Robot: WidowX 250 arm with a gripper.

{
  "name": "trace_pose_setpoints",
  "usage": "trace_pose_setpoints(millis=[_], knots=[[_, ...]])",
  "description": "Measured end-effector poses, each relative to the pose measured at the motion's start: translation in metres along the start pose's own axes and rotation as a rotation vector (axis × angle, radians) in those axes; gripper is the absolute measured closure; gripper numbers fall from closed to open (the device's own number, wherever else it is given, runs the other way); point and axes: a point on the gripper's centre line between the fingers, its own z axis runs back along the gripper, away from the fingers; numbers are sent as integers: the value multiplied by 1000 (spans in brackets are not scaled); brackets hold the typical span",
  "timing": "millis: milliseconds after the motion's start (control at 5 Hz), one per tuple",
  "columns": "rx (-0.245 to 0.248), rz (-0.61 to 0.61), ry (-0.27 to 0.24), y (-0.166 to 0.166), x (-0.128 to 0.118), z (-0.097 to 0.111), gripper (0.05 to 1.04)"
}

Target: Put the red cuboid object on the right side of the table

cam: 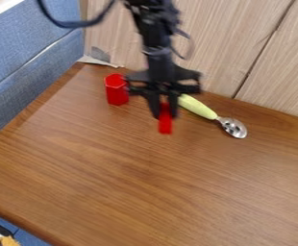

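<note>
The black gripper (165, 111) hangs over the back middle of the table, its fingers closed around the upper part of a red cuboid (165, 126). The cuboid is held upright, its lower part showing below the fingertips. Whether its bottom touches the table, I cannot tell. The wooden table (158, 187) spreads out below and in front.
A red hexagonal block (117, 90) stands at the back left, close beside the gripper. Behind and right of the gripper lies a slotted spoon with a pale green handle (198, 106). A wood-panel wall (216, 43) bounds the back, and a blue padded surface (30, 53) the left.
</note>
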Motion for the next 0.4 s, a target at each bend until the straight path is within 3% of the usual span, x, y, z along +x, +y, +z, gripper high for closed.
trace_pose_setpoints(millis=[400], knots=[[34,-193,36,-65,-19,-42,811]])
